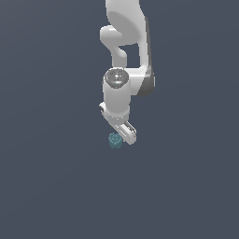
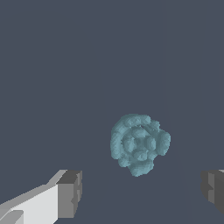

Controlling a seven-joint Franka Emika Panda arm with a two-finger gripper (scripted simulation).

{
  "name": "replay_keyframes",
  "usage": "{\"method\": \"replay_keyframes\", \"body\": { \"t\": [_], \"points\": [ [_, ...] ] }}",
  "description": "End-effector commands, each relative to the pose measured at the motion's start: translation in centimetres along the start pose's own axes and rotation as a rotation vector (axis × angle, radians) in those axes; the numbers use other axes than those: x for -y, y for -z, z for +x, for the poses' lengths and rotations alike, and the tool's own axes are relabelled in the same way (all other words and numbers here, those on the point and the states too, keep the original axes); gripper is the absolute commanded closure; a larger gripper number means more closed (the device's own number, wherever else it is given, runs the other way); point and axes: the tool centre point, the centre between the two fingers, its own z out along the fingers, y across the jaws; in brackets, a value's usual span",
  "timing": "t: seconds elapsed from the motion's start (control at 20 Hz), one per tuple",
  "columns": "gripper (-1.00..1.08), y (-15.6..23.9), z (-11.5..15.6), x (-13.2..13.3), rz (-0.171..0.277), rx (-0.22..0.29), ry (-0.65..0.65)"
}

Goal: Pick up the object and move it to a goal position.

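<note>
We are at the approach — our white two-fingered gripper [image 2: 140, 192] hangs spread wide above the small teal-blue knobbly object [image 2: 139, 143] against the plain dark grey-blue background [image 1: 51, 186] — grasp and carry remain.

Background [image 1: 46, 186]: a plain, flat dark grey-blue field that fills the whole exterior view, with no edge, line or seam to see.
Same background, wrist view [image 2: 65, 65]: the same dark grey-blue colour, even and without pattern.
Surface or wall: it cannot be told whether this field is a counter, a floor or only empty space.
Shadows: no clear shadow is cast on it.
Other things: nothing more can be made out.
</note>
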Motion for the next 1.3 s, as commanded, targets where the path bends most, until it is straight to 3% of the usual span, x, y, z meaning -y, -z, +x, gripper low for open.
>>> {"method": "replay_keyframes", "body": {
  "t": [0.0, 0.65, 1.25],
  "points": [
    [-0.92, -0.4, 0.1, -0.2, 0.000, 0.000, -0.077],
    [-0.92, -2.0, 0.8, -0.9, 0.001, -0.004, -0.396],
    [-0.92, -2.4, 0.9, -1.1, 0.002, -0.005, -0.468]
  ]
}}
